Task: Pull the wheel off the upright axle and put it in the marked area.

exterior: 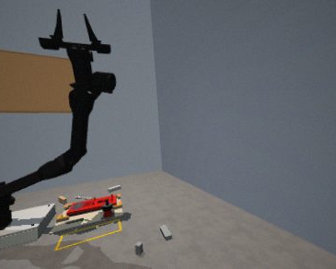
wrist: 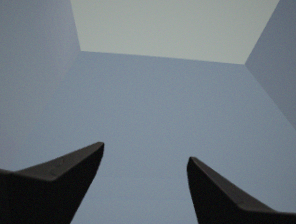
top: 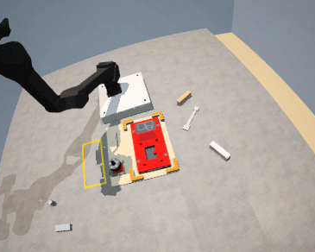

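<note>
The dark wheel (top: 115, 164) (exterior: 107, 207) sits at the upright axle on a small red base, at the corner of the cream board (top: 125, 144) nearest the marked area. It is small in the top and exterior views, and the axle is hard to make out. The marked area is a yellow outline (top: 84, 166) (exterior: 88, 240) on the table beside the board, with nothing standing in it. My gripper (exterior: 72, 12) (wrist: 146, 155) is open and empty. It is raised high above the table, far from the wheel, with its fingers pointing up. The wrist view shows only walls and ceiling beyond the fingers.
A red plate (top: 149, 142) (exterior: 91, 204) lies on the board between orange corner brackets. The white arm base block (top: 136, 92) stands beside the board. An orange block (top: 184, 97), a white wrench-like bar (top: 191, 118), a white block (top: 219, 150) and two small grey pieces lie around.
</note>
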### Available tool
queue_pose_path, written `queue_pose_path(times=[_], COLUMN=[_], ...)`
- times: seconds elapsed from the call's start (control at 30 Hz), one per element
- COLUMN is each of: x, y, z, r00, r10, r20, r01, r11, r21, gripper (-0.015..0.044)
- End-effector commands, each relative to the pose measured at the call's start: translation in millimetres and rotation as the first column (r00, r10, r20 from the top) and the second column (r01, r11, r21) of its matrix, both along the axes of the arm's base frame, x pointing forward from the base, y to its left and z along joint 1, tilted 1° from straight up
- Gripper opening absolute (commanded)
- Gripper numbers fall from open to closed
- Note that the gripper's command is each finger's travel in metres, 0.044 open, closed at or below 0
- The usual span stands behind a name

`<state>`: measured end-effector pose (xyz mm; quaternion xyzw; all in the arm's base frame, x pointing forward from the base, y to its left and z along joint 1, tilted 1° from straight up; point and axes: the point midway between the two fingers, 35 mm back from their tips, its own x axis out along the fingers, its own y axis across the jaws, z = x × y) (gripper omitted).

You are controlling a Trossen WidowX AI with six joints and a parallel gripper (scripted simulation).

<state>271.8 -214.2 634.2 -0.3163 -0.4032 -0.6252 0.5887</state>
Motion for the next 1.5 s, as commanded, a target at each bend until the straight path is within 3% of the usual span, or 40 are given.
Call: queue_pose_path(times=[0.0,0.4,0.77,1.1,1.47], x=[-35,-155,-226,-296,-332], y=[4,30,87,159,257], z=[15,48,52,51,33], r00=[0.997,0.936,0.863,0.709,0.484], r10=[-0.065,-0.268,-0.311,-0.435,-0.512], r20=[0.049,0.23,0.397,0.555,0.71], r01=[0.068,0.315,0.447,0.68,0.874], r11=[0.996,0.928,0.837,0.631,0.319], r21=[-0.06,-0.201,-0.316,-0.373,-0.366], gripper=[0.03,0.03,0.03,0.03,0.03])
